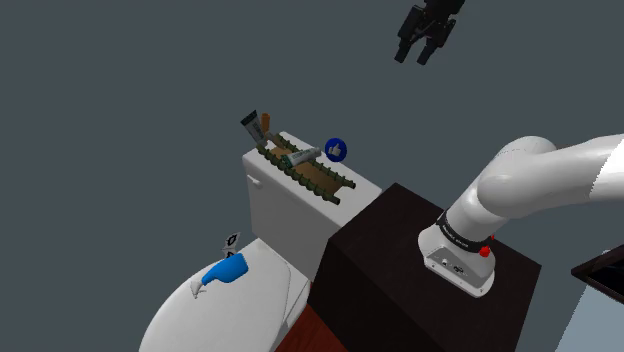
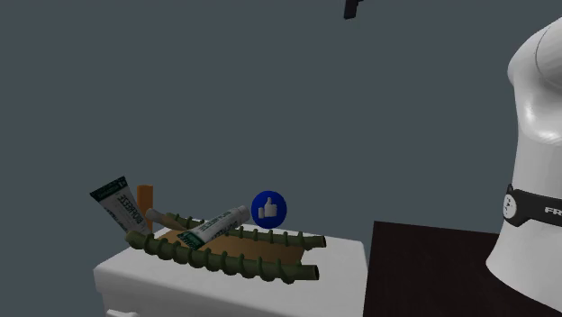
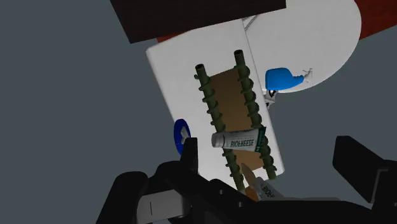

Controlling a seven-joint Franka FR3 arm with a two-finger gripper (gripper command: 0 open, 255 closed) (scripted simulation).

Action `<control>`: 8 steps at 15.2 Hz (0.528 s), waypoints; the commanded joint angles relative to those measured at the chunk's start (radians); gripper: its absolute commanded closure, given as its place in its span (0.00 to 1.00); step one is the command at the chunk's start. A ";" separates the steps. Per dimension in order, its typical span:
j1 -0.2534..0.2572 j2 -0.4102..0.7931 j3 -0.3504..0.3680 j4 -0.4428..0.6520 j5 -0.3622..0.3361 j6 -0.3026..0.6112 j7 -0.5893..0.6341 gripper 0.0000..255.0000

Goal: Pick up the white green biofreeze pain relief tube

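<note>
A white tube with a green end and the word BIOFREEZE lies across a tray made of dark green ridged rails and a brown base. That tray rests on a white toilet tank. The same tube leans on the tray's rail. A second white and green tube stands tilted at the tray's far end. My gripper hangs open high above the tank, far from the tubes, with nothing between its fingers.
A blue thumbs-up disc stands beside the tray. An orange-brown stick stands next to the tilted tube. A blue object lies on the toilet lid. The dark stand adjoins the tank.
</note>
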 commanded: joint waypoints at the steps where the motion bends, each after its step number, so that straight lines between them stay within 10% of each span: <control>1: 0.000 0.000 0.000 0.000 0.000 0.000 0.000 0.00; 8: 0.068 0.195 -0.001 -0.044 -0.072 0.196 -0.206 0.00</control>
